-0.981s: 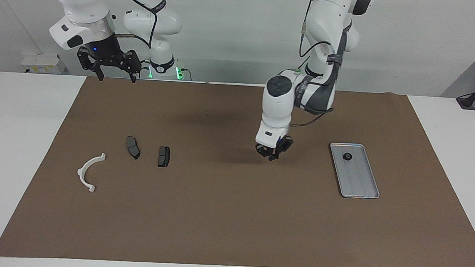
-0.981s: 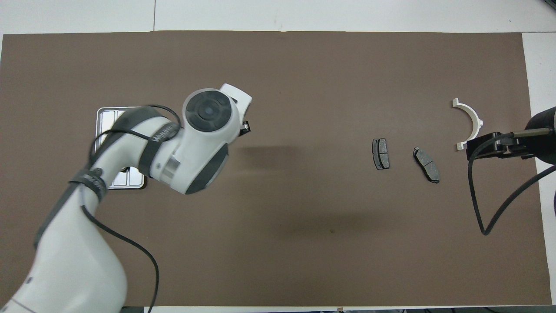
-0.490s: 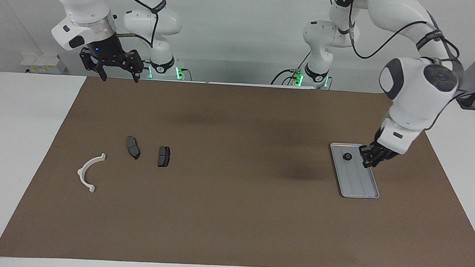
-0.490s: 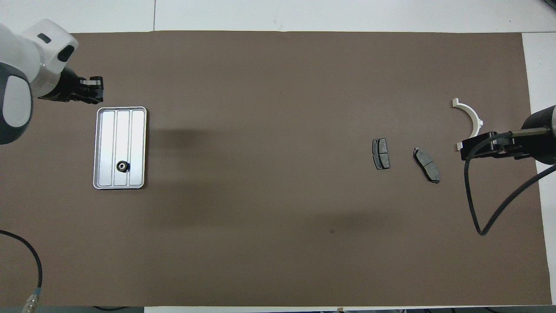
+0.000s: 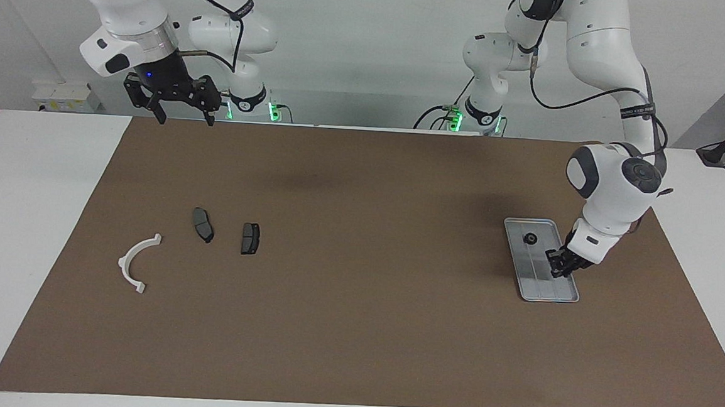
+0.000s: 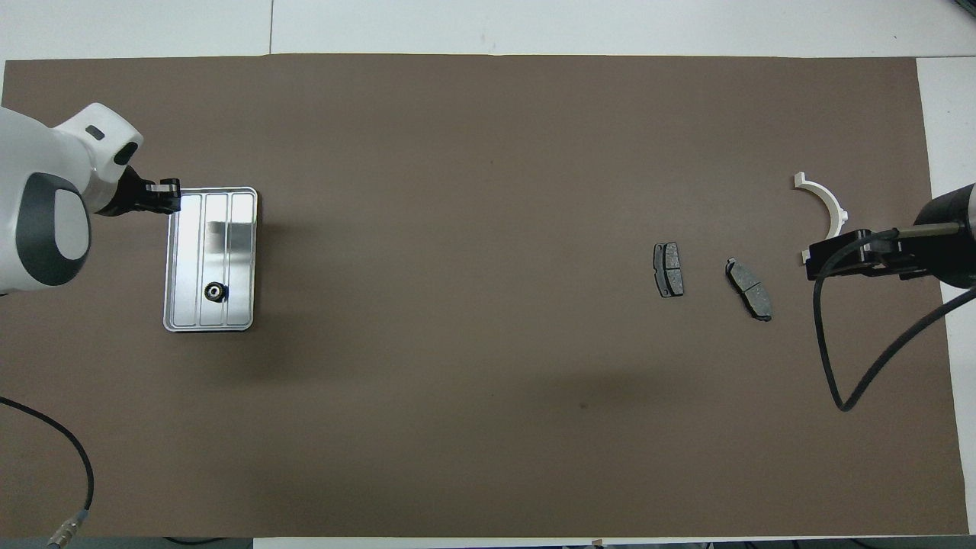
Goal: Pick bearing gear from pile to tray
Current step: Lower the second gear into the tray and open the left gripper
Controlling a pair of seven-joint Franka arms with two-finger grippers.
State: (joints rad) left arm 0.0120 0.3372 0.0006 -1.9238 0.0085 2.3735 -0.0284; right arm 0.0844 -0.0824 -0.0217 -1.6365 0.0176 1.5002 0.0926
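Observation:
The silver tray (image 5: 551, 292) (image 6: 229, 229) lies toward the left arm's end of the table. One small black bearing gear (image 5: 529, 239) (image 6: 216, 291) sits in the tray's end nearer the robots. My left gripper (image 5: 558, 268) (image 6: 169, 197) holds another bearing gear and hangs low over the tray's outer rim, near its corner farther from the robots. The pile lies toward the right arm's end: a white half-ring bracket (image 5: 135, 261) (image 6: 828, 207) and two dark brake pads (image 5: 203, 224) (image 5: 250, 238). My right gripper (image 5: 180, 115) (image 6: 817, 259) waits open, raised high beside the bracket.
A brown mat (image 5: 355, 329) covers most of the white table. The right arm's black cable (image 6: 835, 366) loops down over the mat near the pads (image 6: 669, 269) (image 6: 749, 288).
My left arm swung from the middle of the mat to the tray, then dropped lower over its rim, still holding the gear. The right gripper barely shifted.

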